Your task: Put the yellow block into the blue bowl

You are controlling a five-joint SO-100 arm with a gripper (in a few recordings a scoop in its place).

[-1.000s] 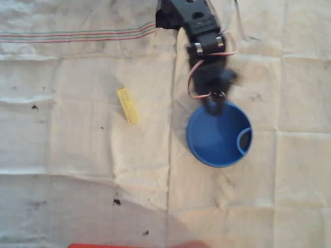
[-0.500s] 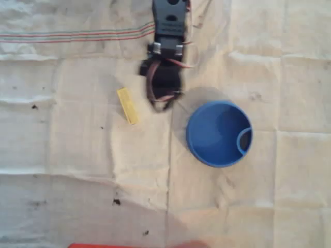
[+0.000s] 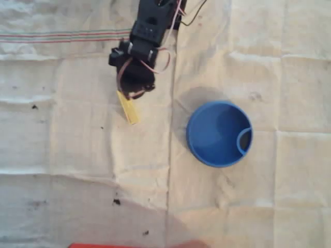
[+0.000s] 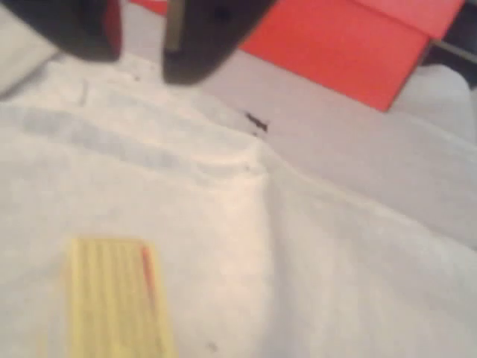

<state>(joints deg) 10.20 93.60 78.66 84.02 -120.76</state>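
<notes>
The yellow block (image 3: 128, 107) lies flat on the white cloth, slanted, left of the blue bowl (image 3: 219, 133). The bowl stands upright, with nothing inside but the small curved loop at its right inner rim. My black gripper (image 3: 132, 93) hangs over the block's upper end in the overhead view. In the wrist view the block (image 4: 112, 298) sits at the lower left, below and ahead of the gripper (image 4: 141, 67). The two dark fingers (image 4: 209, 33) stand a narrow gap apart with nothing between them.
A creased white cloth (image 3: 77, 165) with thin coloured stripes at the top left covers the table. A red flat object (image 4: 335, 37) lies beyond the cloth's far edge in the wrist view, and the same red object (image 3: 103, 246) shows at the bottom edge of the overhead view.
The arm swung left from the bowl's upper rim, across the cloth, to above the block's upper end. Block and bowl have not moved.
</notes>
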